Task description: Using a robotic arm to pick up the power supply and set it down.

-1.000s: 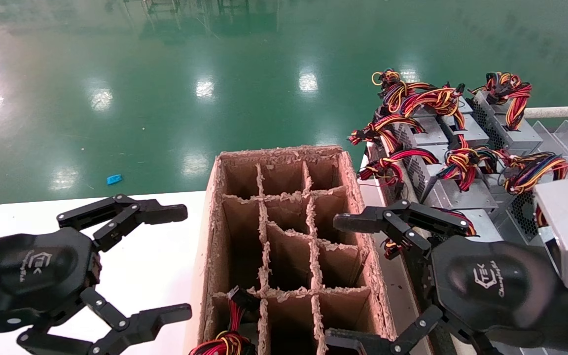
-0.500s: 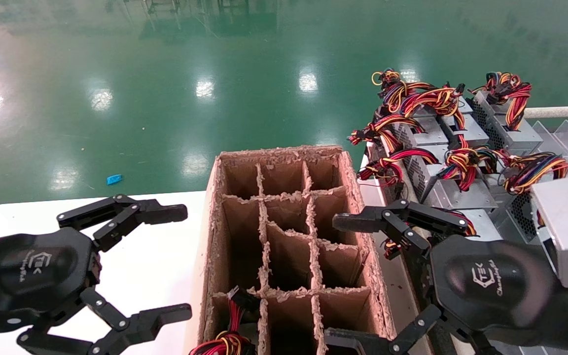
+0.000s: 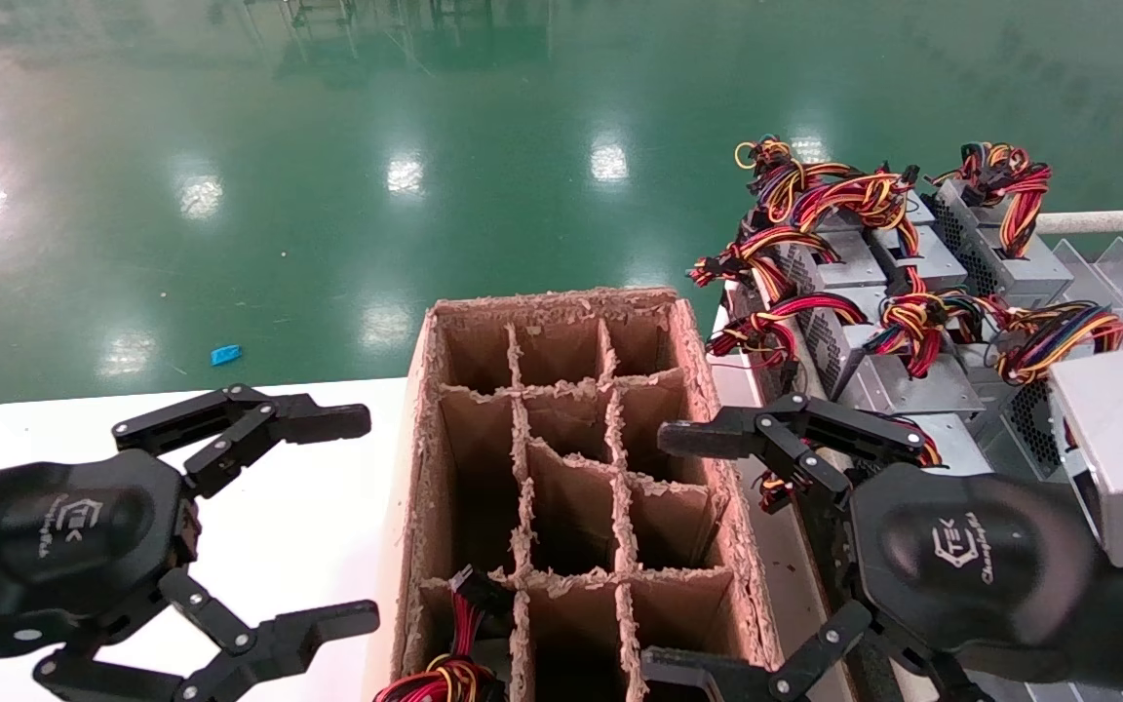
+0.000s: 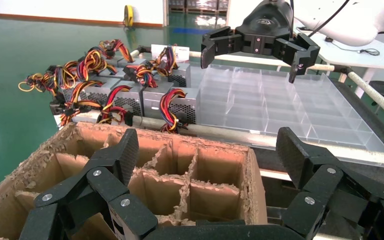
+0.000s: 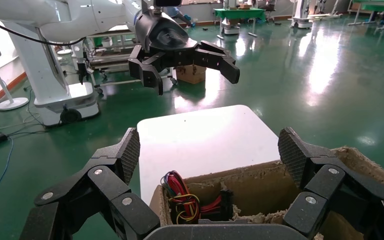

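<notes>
Several silver-grey power supplies sit in rows on the rack at the right. The power supply [image 3: 1027,429] nearest my right wrist has a perforated grille and a loose orange, yellow, red and blue wire bundle [image 3: 1059,331]. My right gripper [image 3: 671,556] hangs open over the right edge of the cardboard box [image 3: 561,297], to the left of that unit and apart from it. Over the white table [image 3: 328,526], left of the box, my left gripper [image 3: 352,519] is open and empty. In the wrist views both the left gripper [image 4: 207,150] and the right gripper [image 5: 210,150] hold nothing.
The box is split by ragged dividers into several cells. The near-left cell holds a red and yellow wire bundle [image 3: 449,673] [image 5: 182,200]. A clear partitioned tray [image 4: 285,107] lies beyond the power supplies. A white bar [image 3: 1107,220] runs behind the rack. Green floor surrounds the table.
My right arm has stayed practically where it was. The left arm and the power supplies have not moved.
</notes>
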Robot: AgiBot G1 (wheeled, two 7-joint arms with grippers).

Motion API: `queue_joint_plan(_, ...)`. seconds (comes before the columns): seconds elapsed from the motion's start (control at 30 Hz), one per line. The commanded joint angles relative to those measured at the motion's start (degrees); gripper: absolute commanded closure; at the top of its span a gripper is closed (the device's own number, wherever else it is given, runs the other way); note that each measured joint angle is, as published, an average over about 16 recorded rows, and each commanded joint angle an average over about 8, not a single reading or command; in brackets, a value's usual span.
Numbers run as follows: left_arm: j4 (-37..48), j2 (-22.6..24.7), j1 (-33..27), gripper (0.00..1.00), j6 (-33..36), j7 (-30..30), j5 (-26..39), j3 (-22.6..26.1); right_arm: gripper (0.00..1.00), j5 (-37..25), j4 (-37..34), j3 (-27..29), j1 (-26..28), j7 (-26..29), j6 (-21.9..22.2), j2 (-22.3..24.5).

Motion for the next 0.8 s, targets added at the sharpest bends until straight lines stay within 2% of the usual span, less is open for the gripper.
queue_joint_plan(0.03, 0.0, 0.0, 0.0, 0.0, 0.0, 0.0, 0.0, 0.0, 0.0, -0.01, 0.0, -0.01, 0.01, -0.01, 0.01, 0.01)
queue_joint_plan(0.8, 0.0, 0.0, 0.0, 0.0, 0.0, 0.0, 0.0, 0.0, 0.0, -0.05, 0.0, -0.08, 0.09, -0.02, 0.02, 0.01)
